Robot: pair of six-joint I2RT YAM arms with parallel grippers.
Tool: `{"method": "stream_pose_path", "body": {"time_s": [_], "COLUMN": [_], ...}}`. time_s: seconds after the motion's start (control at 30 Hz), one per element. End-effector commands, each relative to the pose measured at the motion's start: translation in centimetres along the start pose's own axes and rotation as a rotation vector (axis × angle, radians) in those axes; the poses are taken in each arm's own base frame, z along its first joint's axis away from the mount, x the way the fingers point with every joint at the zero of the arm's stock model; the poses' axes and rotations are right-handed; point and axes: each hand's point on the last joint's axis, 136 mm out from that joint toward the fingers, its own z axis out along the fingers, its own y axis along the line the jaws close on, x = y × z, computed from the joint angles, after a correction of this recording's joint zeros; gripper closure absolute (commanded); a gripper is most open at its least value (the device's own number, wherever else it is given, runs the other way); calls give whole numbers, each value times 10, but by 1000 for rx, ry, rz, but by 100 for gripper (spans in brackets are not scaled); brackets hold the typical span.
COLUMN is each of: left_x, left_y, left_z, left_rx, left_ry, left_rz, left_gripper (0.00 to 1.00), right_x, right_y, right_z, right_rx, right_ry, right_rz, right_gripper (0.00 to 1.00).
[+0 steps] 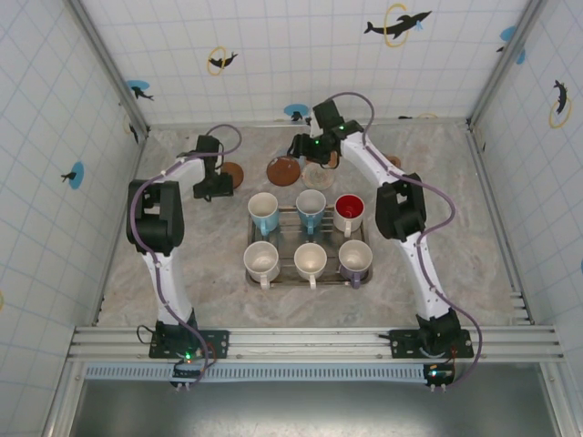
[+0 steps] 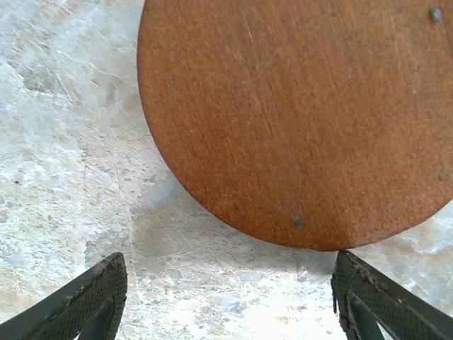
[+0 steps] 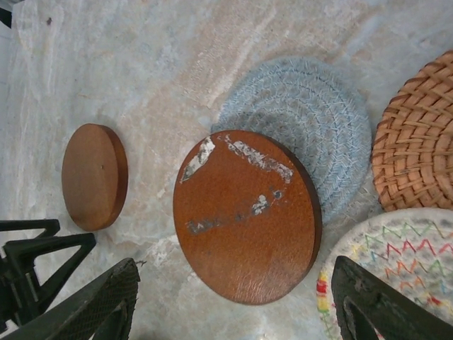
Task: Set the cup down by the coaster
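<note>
Cups (image 1: 311,259), all six, sit in the metal tray (image 1: 310,283) between my arms. Left gripper (image 2: 230,256) hangs with its fingers spread, just short of the small wooden coaster (image 2: 297,120). Right gripper (image 3: 236,262) is spread wide too, over the scuffed brown coaster (image 3: 248,216).

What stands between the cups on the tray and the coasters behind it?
Nothing lies on the table between them. Both open grippers hang at that row, though: the left gripper low at the plain wooden coaster, the right gripper above the scratched brown coaster.
</note>
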Motion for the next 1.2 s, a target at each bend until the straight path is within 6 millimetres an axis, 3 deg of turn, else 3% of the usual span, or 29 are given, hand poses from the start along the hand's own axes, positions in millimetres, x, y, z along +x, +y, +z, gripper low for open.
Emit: {"method": "stream_pose_path", "body": {"time_s": [0.0, 0.23, 0.6, 0.87, 1.17], "left_x": [-9, -9, -14, -18, -14], "left_y": [5, 12, 8, 6, 2], "left_z": [-6, -10, -40, -62, -64], "left_rx": [-17, -29, 6, 27, 53], "left_ry": [-16, -20, -70, -116, -125], "left_rz": [-17, -30, -67, -72, -74], "left_gripper": [23, 24, 24, 25, 26], "right_x": [-10, -21, -14, -4, 5], "right_y": [3, -4, -6, 7, 27], "right_z": [14, 34, 50, 54, 53], "right_rx": [-59, -114, -150, -174, -215], "right_ry": [-24, -60, -39, -8, 2], "right_rz": [22, 81, 127, 124, 122], "right_gripper": [27, 28, 30, 33, 36]}}
